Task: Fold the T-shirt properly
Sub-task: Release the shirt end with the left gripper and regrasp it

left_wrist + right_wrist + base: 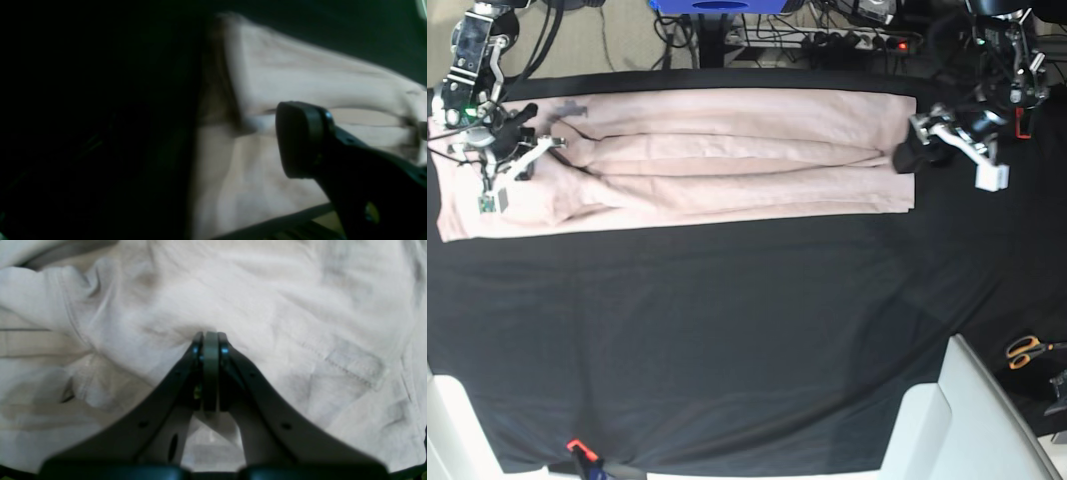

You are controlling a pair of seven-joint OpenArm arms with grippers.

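Note:
The pale pink T-shirt (727, 150) lies folded into a long flat band across the far part of the black table cloth (727, 330). My right gripper (515, 150) is at the shirt's left end. In the right wrist view it (210, 336) is shut, its tips above the fabric (267, 300), with nothing seen between its fingers. My left gripper (914, 152) is at the shirt's right edge. In the blurred left wrist view one dark finger (300, 140) stands over the fabric (300, 66), and the other is lost in darkness at the left.
Orange-handled scissors (1027, 350) lie off the table's right side. White panels (957, 420) stand at the front right corner. A power strip and cables (847, 40) run behind the table. A small red-tipped object (577, 447) sits at the front edge.

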